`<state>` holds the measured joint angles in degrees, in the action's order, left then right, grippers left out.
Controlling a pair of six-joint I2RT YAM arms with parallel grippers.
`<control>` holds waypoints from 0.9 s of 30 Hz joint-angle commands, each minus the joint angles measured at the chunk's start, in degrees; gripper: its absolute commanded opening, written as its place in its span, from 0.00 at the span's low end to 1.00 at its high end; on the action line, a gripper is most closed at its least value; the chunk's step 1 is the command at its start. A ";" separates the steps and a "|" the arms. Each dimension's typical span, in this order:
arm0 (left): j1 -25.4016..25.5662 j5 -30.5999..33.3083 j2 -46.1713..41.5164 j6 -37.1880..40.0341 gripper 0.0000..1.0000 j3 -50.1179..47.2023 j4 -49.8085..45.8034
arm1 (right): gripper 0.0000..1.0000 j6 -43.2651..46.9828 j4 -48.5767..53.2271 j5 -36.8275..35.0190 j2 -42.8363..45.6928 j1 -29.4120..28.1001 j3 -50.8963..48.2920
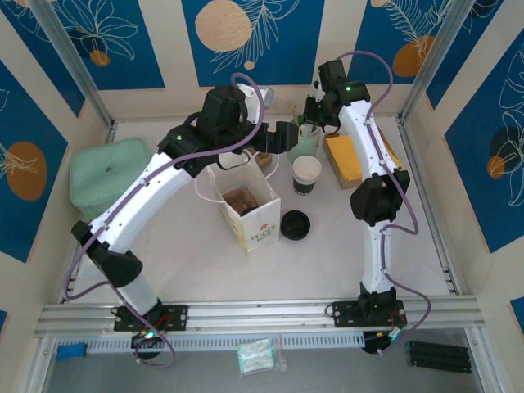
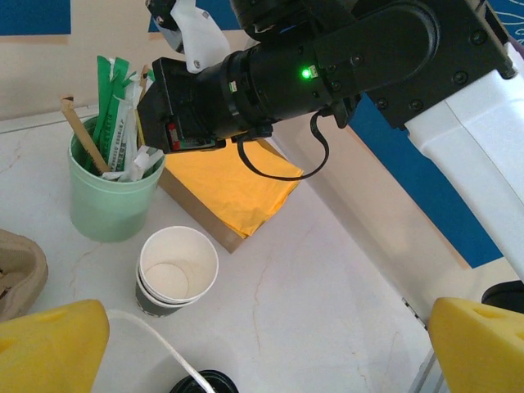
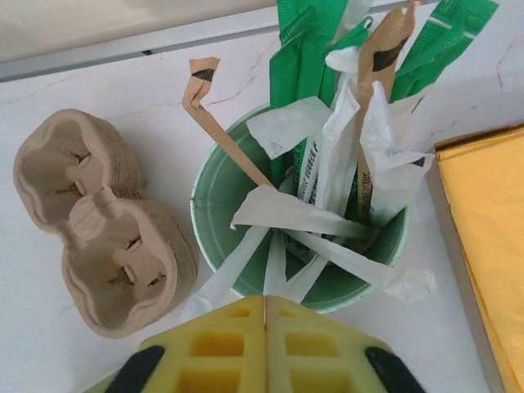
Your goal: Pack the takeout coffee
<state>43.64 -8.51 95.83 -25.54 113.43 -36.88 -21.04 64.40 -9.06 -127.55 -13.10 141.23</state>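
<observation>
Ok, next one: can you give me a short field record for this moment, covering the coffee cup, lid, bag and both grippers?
coffee cup: upright on the table, no lid, looks empty
black lid: flat on the table beside the paper bag
paper bag: standing, top open
left gripper: open, near the coffee cup, not touching it
right gripper: shut, over the mint-green cup of stirrers and sachets
packing: cup not yet in the bag

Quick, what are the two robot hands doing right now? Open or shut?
Left gripper: open, holding nothing.
Right gripper: shut above the mint-green cup; nothing shows between its pads.
</observation>
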 commanded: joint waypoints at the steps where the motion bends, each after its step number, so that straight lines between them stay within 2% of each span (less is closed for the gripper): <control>1: 0.50 -0.18 0.29 0.69 0.99 2.06 0.89 | 0.00 0.64 1.51 0.03 -0.03 0.05 1.92; 27: 0.45 0.23 -0.03 1.25 0.99 1.75 0.51 | 0.00 2.92 -0.06 -4.22 7.81 -1.48 2.49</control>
<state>43.64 -8.51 95.88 -25.34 113.43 -36.88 -19.27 64.64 -12.69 -121.71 -14.26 141.73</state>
